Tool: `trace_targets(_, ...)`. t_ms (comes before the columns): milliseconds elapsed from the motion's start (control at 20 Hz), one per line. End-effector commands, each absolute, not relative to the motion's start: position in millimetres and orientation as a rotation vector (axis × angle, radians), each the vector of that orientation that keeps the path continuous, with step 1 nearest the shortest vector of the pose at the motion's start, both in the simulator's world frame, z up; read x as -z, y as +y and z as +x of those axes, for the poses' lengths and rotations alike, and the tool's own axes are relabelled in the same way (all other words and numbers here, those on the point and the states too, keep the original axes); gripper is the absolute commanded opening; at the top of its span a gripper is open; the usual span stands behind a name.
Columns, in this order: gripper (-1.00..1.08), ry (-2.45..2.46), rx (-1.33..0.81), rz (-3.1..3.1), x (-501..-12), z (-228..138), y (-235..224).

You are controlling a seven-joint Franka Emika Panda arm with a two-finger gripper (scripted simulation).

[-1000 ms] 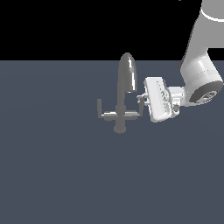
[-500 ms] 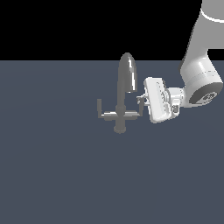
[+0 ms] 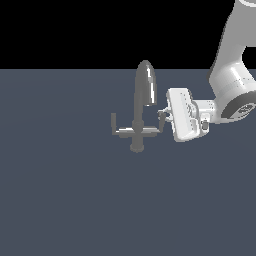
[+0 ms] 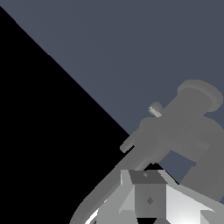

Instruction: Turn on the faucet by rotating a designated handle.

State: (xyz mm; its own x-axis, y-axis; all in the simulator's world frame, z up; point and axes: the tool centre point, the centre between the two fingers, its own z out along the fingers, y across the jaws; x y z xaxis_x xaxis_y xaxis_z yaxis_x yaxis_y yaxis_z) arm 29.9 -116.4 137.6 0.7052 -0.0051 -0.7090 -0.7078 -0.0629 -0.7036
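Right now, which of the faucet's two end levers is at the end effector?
The handle on the exterior view's right; the end effector sits at it, while the other lever stands apart.

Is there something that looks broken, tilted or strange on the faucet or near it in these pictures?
Nothing stands out. The faucet stands upright on the plain grey surface, its crossbar level with both end levers pointing up. The tool sits at the handle on the exterior view's right; whether it grips it cannot be told.

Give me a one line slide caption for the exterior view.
Panda gripper at the faucet's handle on the exterior view's right, arched spout upright on grey floor.
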Motion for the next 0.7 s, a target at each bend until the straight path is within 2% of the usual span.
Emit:
trace_targets(0,-1.0,0.602,-0.641,-1.541,-142,23,-117)
trace_targets(650,-1.0,0.606,-0.64,-1.541,-135,-5,-118)
